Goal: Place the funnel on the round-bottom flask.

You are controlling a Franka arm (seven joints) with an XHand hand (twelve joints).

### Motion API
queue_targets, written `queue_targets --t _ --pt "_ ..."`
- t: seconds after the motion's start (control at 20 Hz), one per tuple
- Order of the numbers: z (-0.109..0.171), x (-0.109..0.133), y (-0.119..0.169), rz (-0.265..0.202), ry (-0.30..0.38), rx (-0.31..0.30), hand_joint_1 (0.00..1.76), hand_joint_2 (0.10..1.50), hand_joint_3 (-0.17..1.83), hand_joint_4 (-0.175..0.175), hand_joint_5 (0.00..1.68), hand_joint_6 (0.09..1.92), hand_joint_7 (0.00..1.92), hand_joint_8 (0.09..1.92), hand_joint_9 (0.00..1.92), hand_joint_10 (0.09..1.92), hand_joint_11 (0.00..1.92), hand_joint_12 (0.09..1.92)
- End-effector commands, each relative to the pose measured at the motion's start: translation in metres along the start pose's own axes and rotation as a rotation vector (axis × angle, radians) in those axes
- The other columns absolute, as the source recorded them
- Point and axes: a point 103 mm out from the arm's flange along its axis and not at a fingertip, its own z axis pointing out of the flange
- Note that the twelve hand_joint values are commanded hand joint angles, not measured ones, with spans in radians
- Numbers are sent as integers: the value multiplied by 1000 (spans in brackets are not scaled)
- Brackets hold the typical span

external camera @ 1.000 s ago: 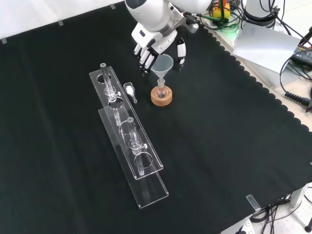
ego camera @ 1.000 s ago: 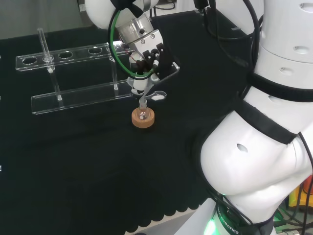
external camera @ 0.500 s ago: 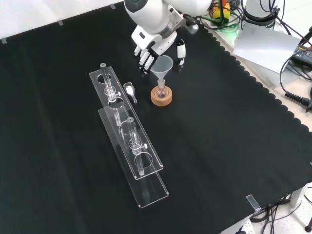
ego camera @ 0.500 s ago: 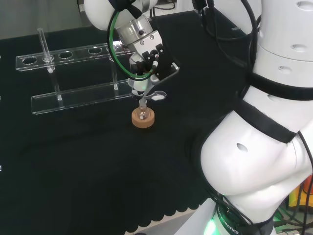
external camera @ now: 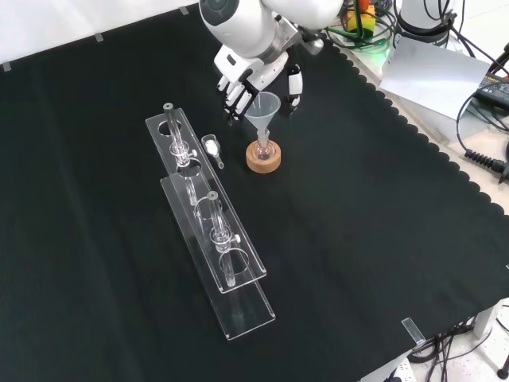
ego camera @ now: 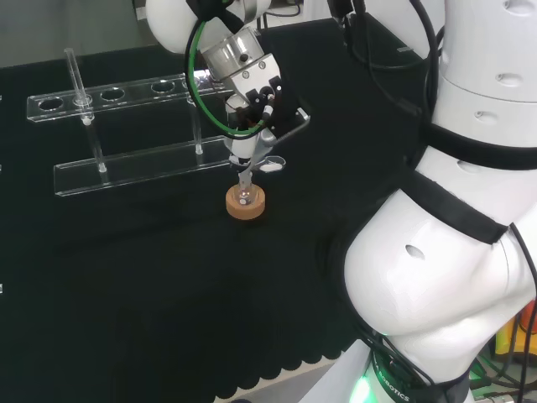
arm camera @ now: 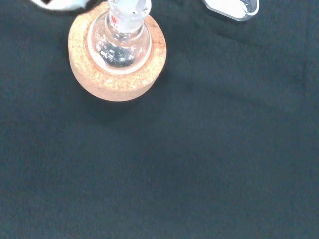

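Observation:
A small round-bottom flask [external camera: 263, 149] stands upright in a cork ring [external camera: 263, 161] on the black cloth. A clear funnel [external camera: 264, 109] sits with its stem in the flask's neck. The hand [external camera: 248, 76] hangs just beyond and above the funnel, its fingers [external camera: 236, 94] on one side of the rim and its thumb [external camera: 295, 84] on the other, spread and apart from it. In the head view the hand [ego camera: 254, 96] is above the flask [ego camera: 244, 196] and cork ring [ego camera: 246, 206]. The wrist view looks down on the flask [arm camera: 119, 46] in its cork ring [arm camera: 84, 69].
A long clear test-tube rack [external camera: 208, 231] with a few tubes lies left of the flask in the front view, and behind it in the head view [ego camera: 117, 94]. A small clear scoop [external camera: 211, 148] lies between rack and cork ring. The arm's white links [ego camera: 453, 210] stand at the right.
The hand has drawn slightly up and away from the funnel. The funnel stays in the flask's neck and the flask has not moved.

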Motion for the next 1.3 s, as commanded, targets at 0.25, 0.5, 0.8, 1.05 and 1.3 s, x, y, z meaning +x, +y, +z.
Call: queue_targets --t 0.25,0.5,0.8,1.05,1.3 --pt "-4 -1 -10 -3 -1 -25 569 653 496 -34 298 87 98 696 419 682 232 1420" --pt "-12 -6 -22 0 11 -93 490 667 401 -33 295 87 91 698 405 691 220 1429" --pt "-26 -25 -39 19 37 -184 607 709 378 -36 322 87 149 716 414 696 219 1436" --pt "-28 -50 -48 35 75 -259 691 715 405 -37 370 87 217 700 466 673 255 1418" --pt "-29 -75 -51 63 106 -281 721 713 423 -38 398 87 255 699 500 662 281 1414"
